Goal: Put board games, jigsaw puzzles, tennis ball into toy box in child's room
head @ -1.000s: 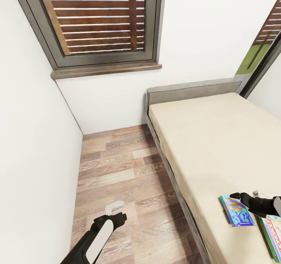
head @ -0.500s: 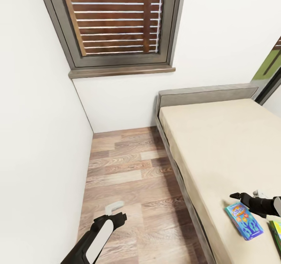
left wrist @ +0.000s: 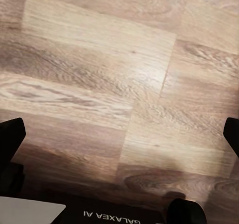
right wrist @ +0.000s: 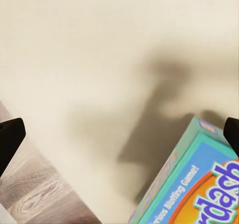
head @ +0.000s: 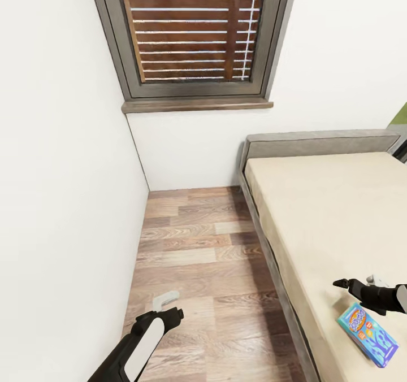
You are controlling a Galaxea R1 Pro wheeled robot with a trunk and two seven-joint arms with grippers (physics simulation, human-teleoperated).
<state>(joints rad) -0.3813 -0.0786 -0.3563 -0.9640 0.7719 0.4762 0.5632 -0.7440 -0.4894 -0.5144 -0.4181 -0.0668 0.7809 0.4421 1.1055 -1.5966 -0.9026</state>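
Note:
A small blue board game box [head: 367, 335] lies flat on the beige bed [head: 328, 212], near its front left part. In the right wrist view its printed corner [right wrist: 194, 189] shows just past my spread fingers. My right gripper [head: 353, 283] hovers open over the mattress, a little beyond the blue box and apart from it, holding nothing. My left gripper [head: 168, 305] hangs open over the wooden floor [head: 192, 246] beside the bed, and its wrist view shows bare planks [left wrist: 119, 84] between the two fingertips. The toy box, table, puzzles and tennis ball are out of view.
A white wall [head: 62, 201] runs close along my left side. A slatted window [head: 192, 31] with a wooden sill sits in the far wall. The bed's grey headboard [head: 322, 143] meets that wall. A narrow strip of floor lies between wall and bed.
The whole picture has slid right, so the camera has turned left. A green board game at the lower right edge has left the view. Both arms hold the same pose.

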